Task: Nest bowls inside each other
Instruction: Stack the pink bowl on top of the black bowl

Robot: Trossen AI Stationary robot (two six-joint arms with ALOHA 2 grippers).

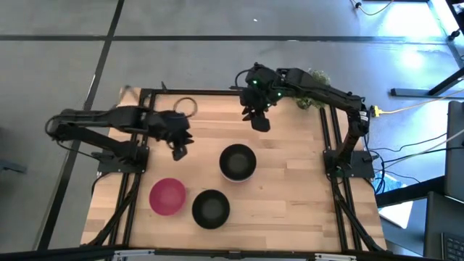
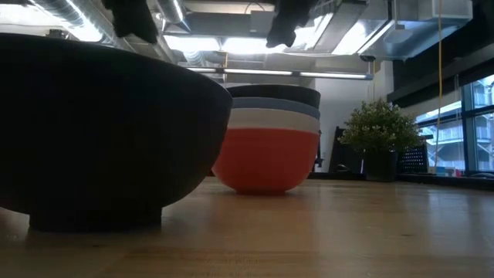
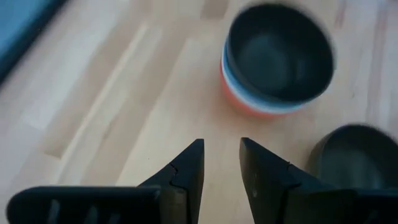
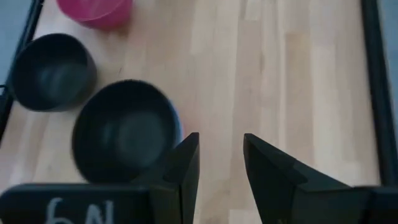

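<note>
Left gripper (image 1: 179, 150) hangs above the table's (image 1: 290, 203) left half, toward the far side, with its fingers (image 3: 186, 174) parted by a narrow gap and nothing between them. Its wrist view looks past those fingers at bare wood, with the stack and the lone black bowl beyond.

Nearest the front-left corner sits the pink bowl (image 1: 167, 196), upright and alone. Just to its right, close but not touching as far as the high view shows, stands a black bowl (image 1: 211, 208), also upright and empty; in the low view it fills the left foreground (image 2: 100, 131).

Further right and toward the table's middle stands the stack (image 1: 238, 162). From the side it reads, bottom to top: red bowl (image 2: 266, 158), white bowl (image 2: 274, 120), blue bowl (image 2: 278, 104), and a second black bowl (image 2: 278, 93) nested on top. From above only the black inside and a pale rim show. The stack stands apart from the lone black bowl.

Right gripper (image 1: 259, 119) hovers above the far edge of the table, beyond the stack and a little to its right. Its fingers (image 4: 183, 168) are slightly apart and empty; its wrist view shows the stack (image 4: 124, 130) just beside them, with the lone black bowl (image 4: 53, 71) and pink bowl (image 4: 96, 11) farther on.

At the far right corner, behind the right arm, sits a plant (image 1: 313, 98), well apart from the bowls.
</note>
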